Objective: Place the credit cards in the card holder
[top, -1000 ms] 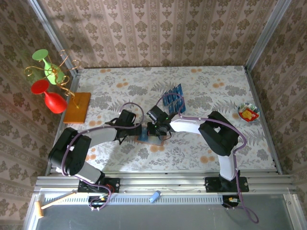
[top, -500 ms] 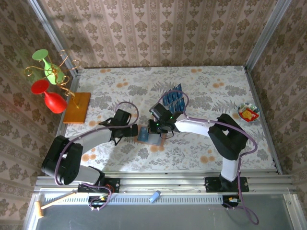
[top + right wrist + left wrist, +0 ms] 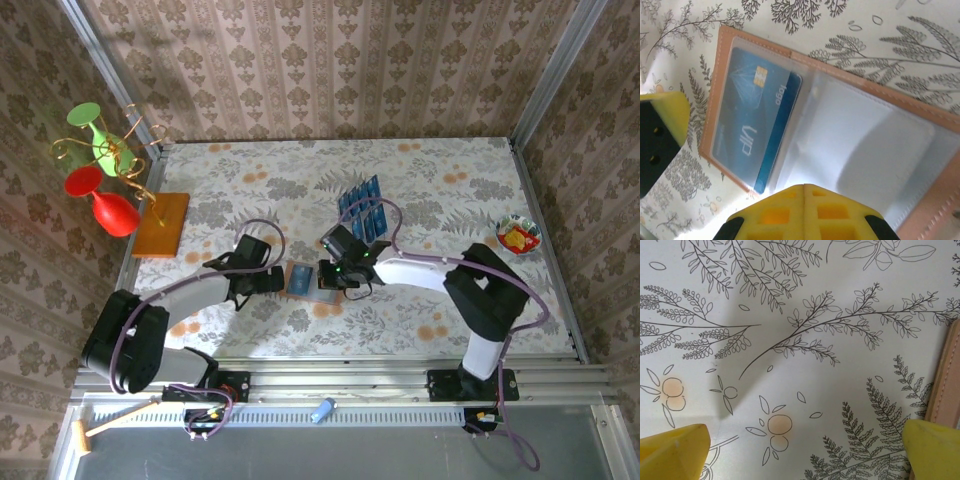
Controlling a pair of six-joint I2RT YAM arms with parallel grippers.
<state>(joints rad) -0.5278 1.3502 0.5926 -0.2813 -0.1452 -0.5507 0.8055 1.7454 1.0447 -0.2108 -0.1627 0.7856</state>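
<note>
The card holder (image 3: 310,281) lies open on the floral tablecloth, with one blue credit card (image 3: 299,277) in its left pocket. In the right wrist view the card holder (image 3: 865,125) shows that credit card (image 3: 747,132), marked VIP, under a clear sleeve, its right edge sticking out. My right gripper (image 3: 805,189) is shut and empty, its tips just over the holder's clear inner pocket. My left gripper (image 3: 802,455) is open over bare cloth, with the holder's edge (image 3: 946,385) just to the right of it. Several more credit cards (image 3: 362,206) are fanned out behind the right gripper (image 3: 338,270).
A wire rack with a red and a green glass (image 3: 98,170) stands at the far left beside an orange-brown board (image 3: 162,222). A small bowl (image 3: 518,235) sits near the right edge. A finger of the left gripper (image 3: 660,132) shows left of the holder.
The left gripper has drawn back to the left, off the holder. The right gripper has shifted slightly right and up, uncovering more of the holder and the blue card in it.
</note>
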